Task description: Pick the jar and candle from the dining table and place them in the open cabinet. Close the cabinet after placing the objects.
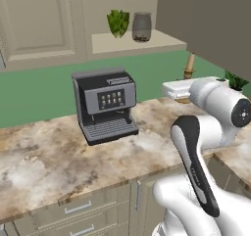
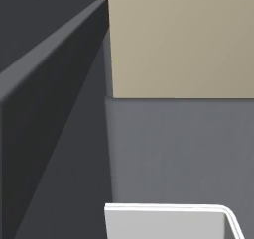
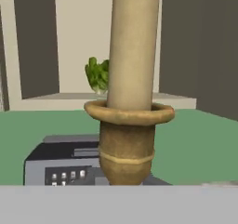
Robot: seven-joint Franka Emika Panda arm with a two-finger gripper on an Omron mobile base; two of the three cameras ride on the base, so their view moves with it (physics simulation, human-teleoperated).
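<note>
The candle (image 3: 132,46) runs off the hand view's top edge, its holder base cut off below. In the left base view the arm hides the candle's lower part (image 1: 188,73).

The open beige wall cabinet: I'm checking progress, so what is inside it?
On the open beige wall cabinet's shelf stand a smoky grey glass jar and a leafy green plant. The cabinet's right part is in view beside its open door.
</note>
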